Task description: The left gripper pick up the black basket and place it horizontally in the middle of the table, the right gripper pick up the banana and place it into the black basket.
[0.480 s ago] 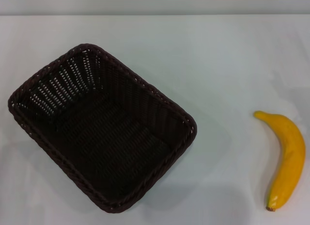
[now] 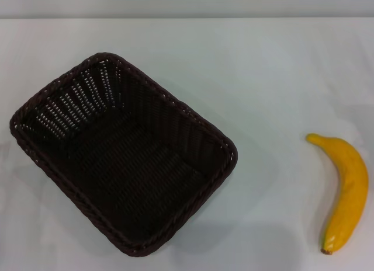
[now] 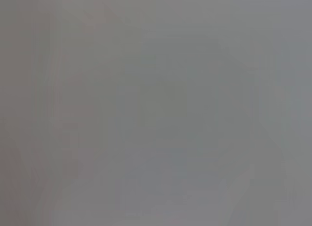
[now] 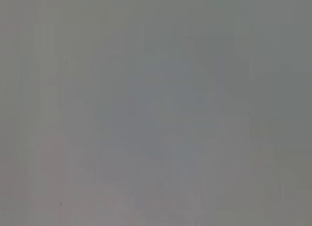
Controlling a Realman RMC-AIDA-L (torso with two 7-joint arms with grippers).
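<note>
Still unmoved: black basket (image 2: 123,157), banana (image 2: 346,189).

No part of the robot's body can be made out. The head view takes in neither arm, and the left gripper and the right gripper both lie outside it. The left wrist view and the right wrist view each give only an even, blurred grey field with no edges in it, so the colour, shape, cabling, screws and markings of the arms and fingers cannot be told
</note>
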